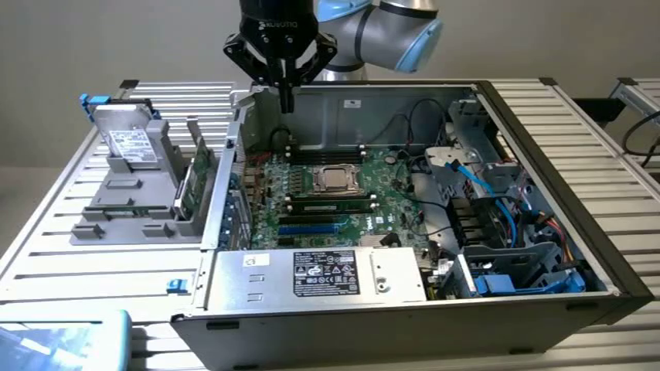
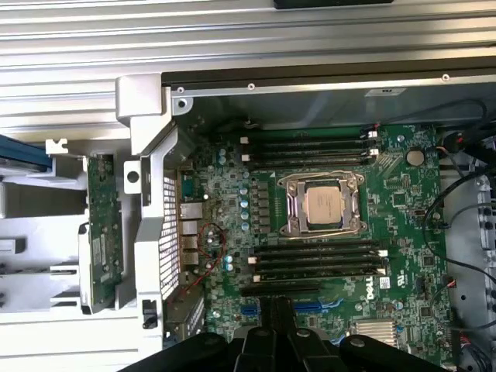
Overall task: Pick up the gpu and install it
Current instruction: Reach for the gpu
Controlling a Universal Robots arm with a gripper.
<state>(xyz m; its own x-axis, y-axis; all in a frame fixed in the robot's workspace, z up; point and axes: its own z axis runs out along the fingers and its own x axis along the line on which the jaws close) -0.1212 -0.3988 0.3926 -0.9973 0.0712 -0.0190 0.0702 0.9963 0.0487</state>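
Note:
The gpu, a thin green card, stands on its edge in a grey holder on the exterior view's left, just outside the open computer case. From the wrist camera the gpu shows as a narrow green strip beside the case's perforated rear panel. My gripper hangs above the open case, up and to the right of the card and apart from it. Its fingers are pressed together with nothing between them. The green motherboard with its processor socket lies below.
A silver drive with a white label leans in the same holder behind the card. Inside the case sit a power supply, memory sticks and blue cables. The slatted metal table carries everything.

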